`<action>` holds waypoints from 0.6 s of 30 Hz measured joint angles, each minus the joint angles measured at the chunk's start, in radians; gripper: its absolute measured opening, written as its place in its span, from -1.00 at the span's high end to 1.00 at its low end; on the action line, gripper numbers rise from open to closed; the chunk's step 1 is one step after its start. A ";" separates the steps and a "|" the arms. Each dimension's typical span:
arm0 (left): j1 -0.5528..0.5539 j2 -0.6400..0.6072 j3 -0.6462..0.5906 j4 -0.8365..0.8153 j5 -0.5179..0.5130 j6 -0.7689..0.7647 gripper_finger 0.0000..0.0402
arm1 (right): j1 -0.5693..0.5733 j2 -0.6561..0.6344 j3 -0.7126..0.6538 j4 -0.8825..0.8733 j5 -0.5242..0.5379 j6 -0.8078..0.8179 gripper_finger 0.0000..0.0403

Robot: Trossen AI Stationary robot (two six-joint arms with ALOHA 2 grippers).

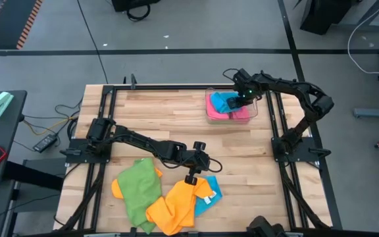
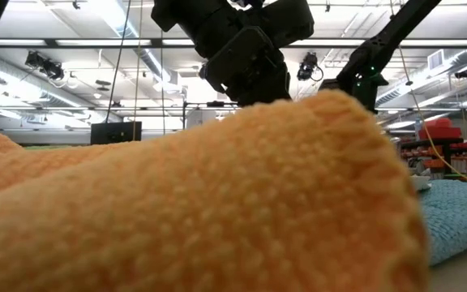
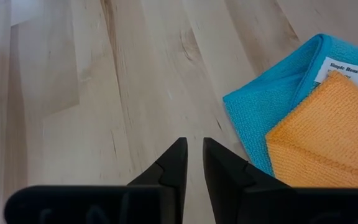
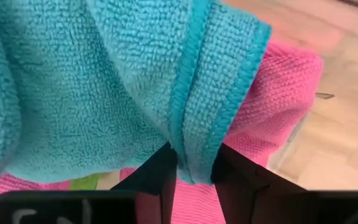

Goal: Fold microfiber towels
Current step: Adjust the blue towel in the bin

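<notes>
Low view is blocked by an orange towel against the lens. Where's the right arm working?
Observer: The right gripper is over the clear tray at the table's far right side.
Operator: Holding anything?
Observer: Its fingers are still open around the folded edge of a blue towel, which lies on a pink towel.
Operator: And the left?
Observer: The left gripper is over the bare table, with a narrow gap between its fingers and nothing in it.
Operator: What's in the pile?
Observer: The orange towel, a green towel and a second blue towel, all overlapping.
</notes>
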 joint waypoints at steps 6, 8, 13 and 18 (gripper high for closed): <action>0.001 0.000 0.000 -0.001 0.000 0.004 0.73 | 0.000 -0.053 0.012 -0.061 -0.004 -0.040 0.44; 0.002 0.000 0.000 0.001 0.000 0.005 0.74 | 0.000 -0.083 0.013 -0.064 -0.002 -0.044 0.38; 0.002 0.000 0.000 0.010 0.000 0.007 0.75 | 0.000 -0.186 0.013 -0.064 0.037 -0.033 0.21; 0.002 0.000 0.000 0.021 0.000 0.007 0.72 | 0.056 -0.247 0.013 -0.047 0.039 0.016 0.06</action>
